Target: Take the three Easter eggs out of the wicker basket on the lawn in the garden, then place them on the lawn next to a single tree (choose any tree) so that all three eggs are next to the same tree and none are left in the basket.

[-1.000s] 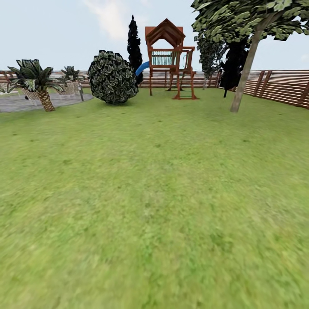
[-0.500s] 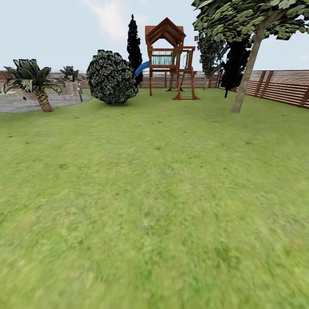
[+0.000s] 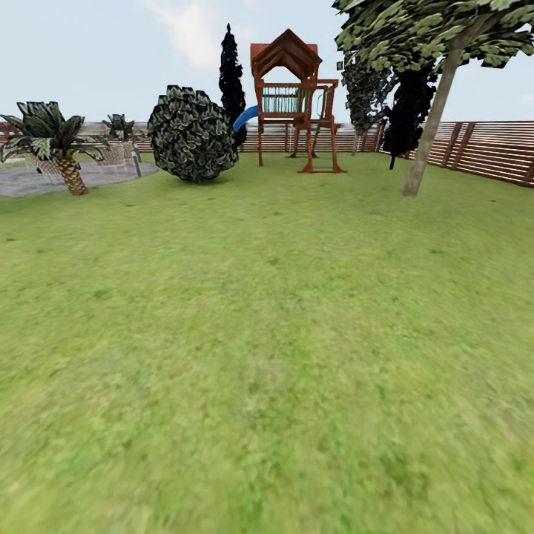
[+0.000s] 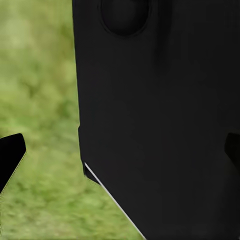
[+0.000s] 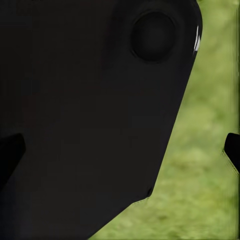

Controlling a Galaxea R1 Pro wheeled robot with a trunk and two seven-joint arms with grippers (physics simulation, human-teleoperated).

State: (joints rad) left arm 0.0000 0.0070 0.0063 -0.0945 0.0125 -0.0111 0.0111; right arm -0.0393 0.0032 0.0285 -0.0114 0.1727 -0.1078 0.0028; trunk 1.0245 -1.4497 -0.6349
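The lawn stretches wide and green ahead of me in the head view. A tree with a pale leaning trunk and dark spotted leaves stands far off at the right. The Easter eggs and the wicker basket are out of view. In the left wrist view my left gripper is open, its dark fingertips far apart, with grass and a black part of the robot behind. My right gripper is open in the same way, holding nothing.
A round bush and a wooden playset with a blue slide stand at the far middle. A palm sits by a grey paved patch at the left. A slatted fence closes the back and right.
The whole head view has shifted slightly: the palm and bush drift left and the tree right, so the camera has moved forward. Nothing else differs.
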